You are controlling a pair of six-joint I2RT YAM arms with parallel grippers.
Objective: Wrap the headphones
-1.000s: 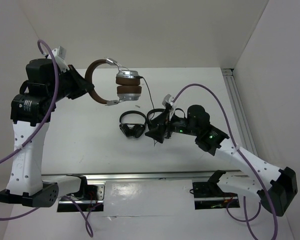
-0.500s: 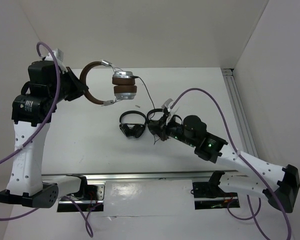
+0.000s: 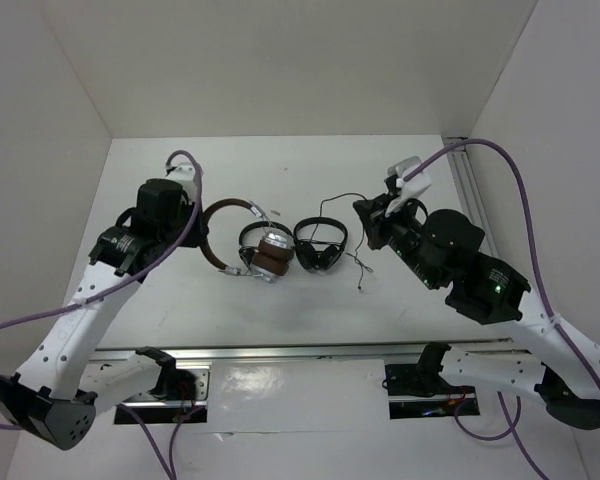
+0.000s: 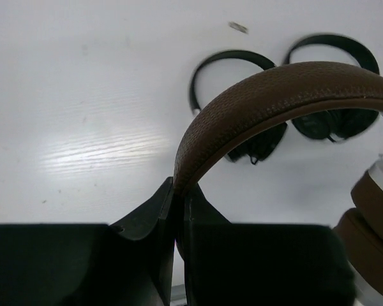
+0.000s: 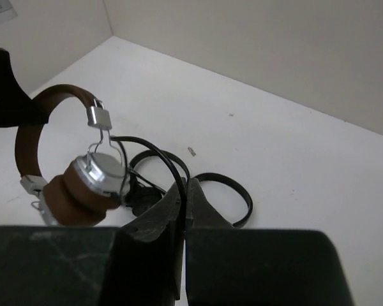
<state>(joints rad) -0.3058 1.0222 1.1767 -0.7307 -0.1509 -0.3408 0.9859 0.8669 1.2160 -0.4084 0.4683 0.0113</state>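
headphones (image 3: 270, 255) lowered since before, now by black headphones (image 3: 320, 245) | left gripper (image 4: 179, 191) pinches headband (image 4: 274, 95) | right gripper (image 5: 184, 191) pinches cable (image 5: 159, 153)

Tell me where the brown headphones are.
Top view, left of centre: the left fingers hold the headphones by the headband, ear cups by the left-hand black pair; right fingers pinch the cable.

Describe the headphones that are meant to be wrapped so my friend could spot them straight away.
Look at the middle of the white table, where two pairs sit close together and a third is held in the air. The headphones are the big pair on the left, their band pinched by the left gripper. Only they have a brown band and silver cups with brown pads; the two black pairs beside them are smaller.
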